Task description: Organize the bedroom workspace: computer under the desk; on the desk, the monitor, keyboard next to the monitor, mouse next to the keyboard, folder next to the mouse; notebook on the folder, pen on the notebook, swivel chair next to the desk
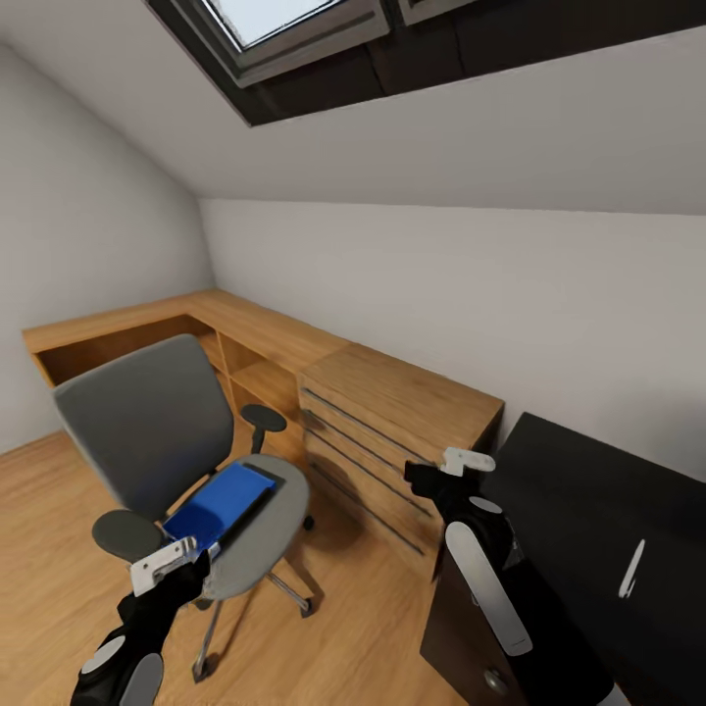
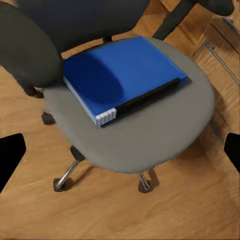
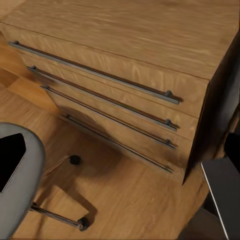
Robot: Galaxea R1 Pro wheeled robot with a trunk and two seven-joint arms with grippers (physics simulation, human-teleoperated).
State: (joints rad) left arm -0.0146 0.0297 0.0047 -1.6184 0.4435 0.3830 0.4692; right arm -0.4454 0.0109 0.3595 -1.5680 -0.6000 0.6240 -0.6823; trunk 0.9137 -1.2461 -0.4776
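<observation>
Attic home office: sloped ceiling, skylight (image 1: 294,25), wooden desk (image 1: 265,328), swivel chair (image 1: 147,431)

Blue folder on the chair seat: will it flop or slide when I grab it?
The blue folder looks thick and flat-covered, so probably stiff. It lies flat on the padded seat, so an edge pinch may be awkward. The swivel chair has casters and may roll if pushed.

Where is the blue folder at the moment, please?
The blue folder lies flat on the seat of the grey swivel chair, at the head view's lower left, just ahead of the left gripper and beside the wooden drawer unit.
</observation>
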